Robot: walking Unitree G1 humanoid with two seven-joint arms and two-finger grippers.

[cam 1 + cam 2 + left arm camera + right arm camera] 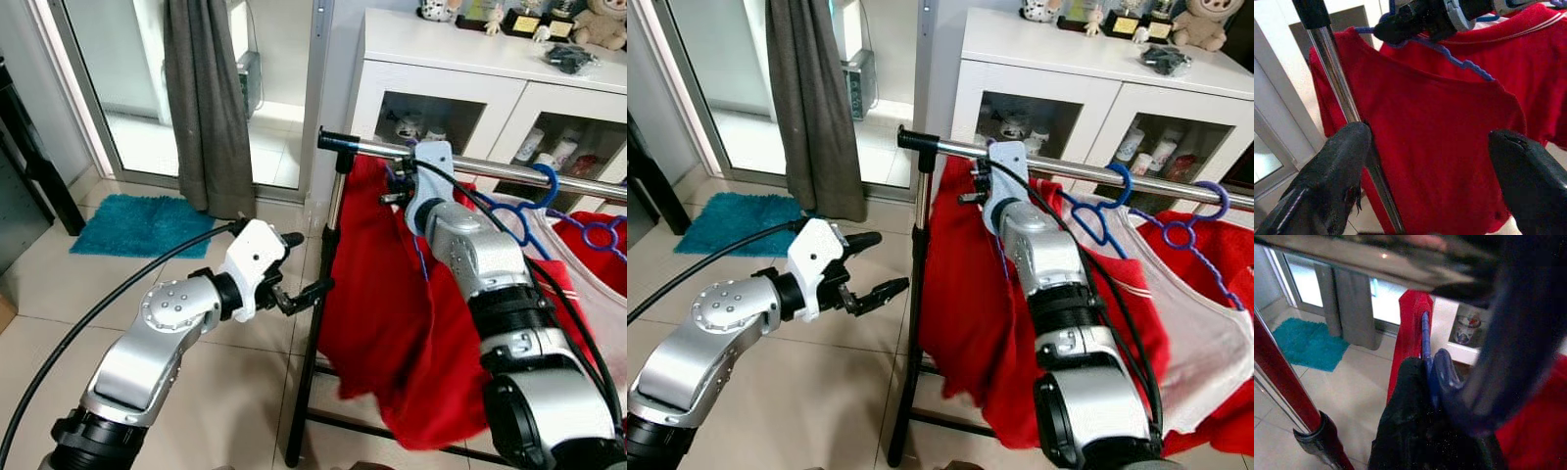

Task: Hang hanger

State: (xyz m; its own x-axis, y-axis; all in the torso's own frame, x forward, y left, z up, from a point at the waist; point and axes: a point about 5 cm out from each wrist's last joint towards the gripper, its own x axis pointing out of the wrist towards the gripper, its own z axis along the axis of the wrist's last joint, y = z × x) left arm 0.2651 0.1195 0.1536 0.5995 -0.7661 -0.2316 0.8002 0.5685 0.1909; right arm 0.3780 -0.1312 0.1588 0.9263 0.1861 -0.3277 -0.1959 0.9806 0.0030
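Right gripper [978, 193]: raised to the shiny horizontal metal rail [1068, 168] of a clothes rack, its black fingers closed around the neck of a blue plastic hanger [1426, 340]; in the right wrist view the hanger's hook sits directly against the fingers, with the rail just above them.

Blue plastic hanger: carries a red short-sleeved shirt [965, 294]; its long axis runs roughly along the rail, one shoulder sloping down and away from the right gripper, the hook pointing up toward the rail. Whether the hook already sits over the rail cannot be made out.

Red shirt: hangs straight down below the right gripper, draped against the rack's upright post [323, 294].

Left gripper [306, 264]: held out at mid-height, just beside the upright post and well below the right gripper; its two black fingers [1327, 176] are spread wide with nothing between them, and the left wrist view looks between them onto the red shirt and the post.

Other hangers: farther along the rail from the right gripper, a second blue hanger [1107, 211] and a purple hanger [1195, 230] hang by their hooks, holding a red shirt with white trim and a white garment.

Surroundings: behind the rack stands a white cabinet with glass doors [441, 88]; beyond the left gripper, a grey curtain [206, 98] hangs at a glass door, with a teal floor mat [137, 223] on the pale tiles.
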